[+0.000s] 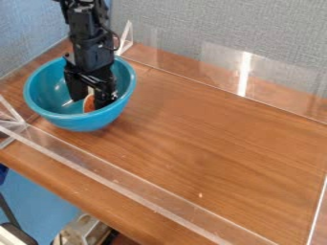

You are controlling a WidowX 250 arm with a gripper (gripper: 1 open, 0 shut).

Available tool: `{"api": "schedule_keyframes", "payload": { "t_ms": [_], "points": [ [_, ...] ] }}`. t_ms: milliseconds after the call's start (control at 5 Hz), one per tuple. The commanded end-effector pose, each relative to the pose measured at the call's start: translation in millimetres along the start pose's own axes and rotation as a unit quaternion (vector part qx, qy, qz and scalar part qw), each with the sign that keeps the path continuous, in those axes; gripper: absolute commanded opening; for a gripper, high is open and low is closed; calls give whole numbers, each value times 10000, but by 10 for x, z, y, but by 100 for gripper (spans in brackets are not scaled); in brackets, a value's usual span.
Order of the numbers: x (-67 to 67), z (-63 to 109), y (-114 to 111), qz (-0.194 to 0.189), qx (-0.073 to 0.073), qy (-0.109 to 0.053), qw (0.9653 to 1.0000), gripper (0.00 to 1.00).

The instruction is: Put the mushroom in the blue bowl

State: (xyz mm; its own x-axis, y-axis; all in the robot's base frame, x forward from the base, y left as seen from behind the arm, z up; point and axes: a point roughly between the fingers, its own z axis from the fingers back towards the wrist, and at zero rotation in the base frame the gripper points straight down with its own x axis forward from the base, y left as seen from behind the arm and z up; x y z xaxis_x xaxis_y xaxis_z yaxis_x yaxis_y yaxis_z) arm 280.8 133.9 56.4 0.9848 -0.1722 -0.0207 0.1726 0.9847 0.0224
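The black arm comes down steeply from the upper left, its wrist held upright above the blue bowl [52,96]. The gripper [98,97] points straight down — its two dark fingers closed on the mushroom — reaching inside the bowl's rim, toward its right side.

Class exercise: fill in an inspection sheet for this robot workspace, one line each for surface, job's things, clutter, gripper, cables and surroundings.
Surface: brown wooden table, bare apart from the bowl, fenced by clear plastic walls.
Job's things: blue bowl at the far left corner; mushroom inside it, reddish cap partly hidden by the fingers.
Clutter: nothing seen.
Gripper: black gripper pointing down into the bowl, jaws closed around the mushroom.
Cables: dark wiring on the arm near the wrist.
Surroundings: grey-blue textured wall behind; blue floor below.
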Motion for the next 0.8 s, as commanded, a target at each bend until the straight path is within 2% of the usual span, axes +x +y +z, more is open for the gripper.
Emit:
{"api": "schedule_keyframes", "payload": {
  "t_ms": [0, 200, 400, 600],
  "points": [
    [56, 387, 52, -80, 245, -395, 9989, 100],
    [62, 523, 28, -234, 256, -434, 9985, 100],
    [159, 630, 82, -162, 285, -686, 9971, 100],
    [164, 797, 47, -51, 340, -889, 9954, 100]
  ]
}}
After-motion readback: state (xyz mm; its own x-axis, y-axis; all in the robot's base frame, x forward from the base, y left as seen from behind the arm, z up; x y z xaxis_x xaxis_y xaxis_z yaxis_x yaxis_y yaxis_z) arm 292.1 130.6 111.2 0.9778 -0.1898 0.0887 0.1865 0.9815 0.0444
